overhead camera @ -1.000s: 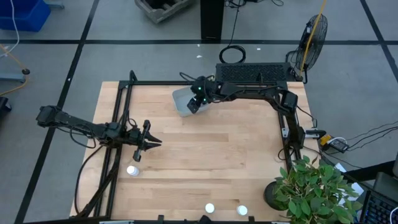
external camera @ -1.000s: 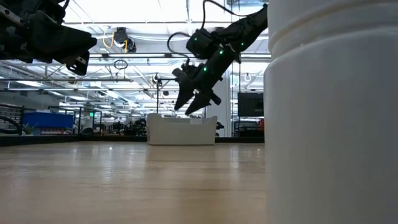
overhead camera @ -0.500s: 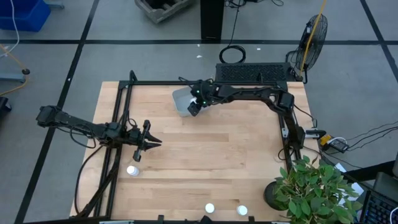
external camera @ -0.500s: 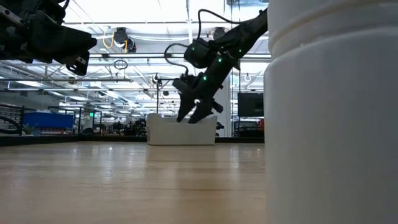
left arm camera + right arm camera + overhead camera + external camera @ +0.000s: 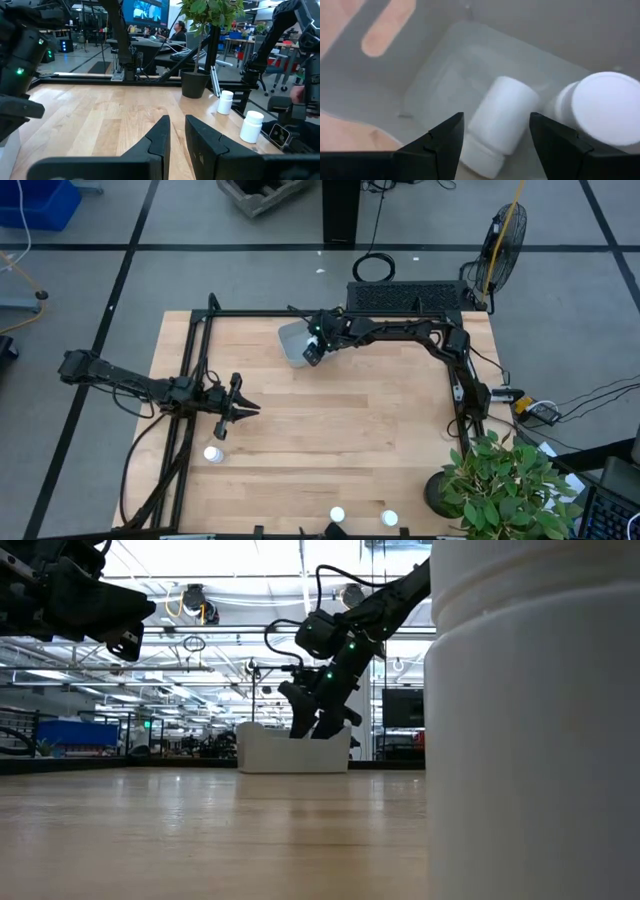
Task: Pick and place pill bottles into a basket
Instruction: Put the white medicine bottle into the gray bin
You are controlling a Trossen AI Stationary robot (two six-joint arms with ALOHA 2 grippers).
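The pale basket stands on the table's far side and also shows in the low view. My right gripper is low over it, open. In the right wrist view its fingers stand on either side of a white pill bottle that lies on its side in the basket. A second bottle stands upright beside it. Two more bottles stand near the table's front edge, and a third at the table's left. My left gripper hovers shut and empty at the table's left.
One bottle stands right in front of the low camera and fills that view's right side. A potted plant stands at the table's near right corner. A black frame runs along the left and far edges.
My right gripper has gone down toward the basket; in the low view its fingers now reach the basket's rim.
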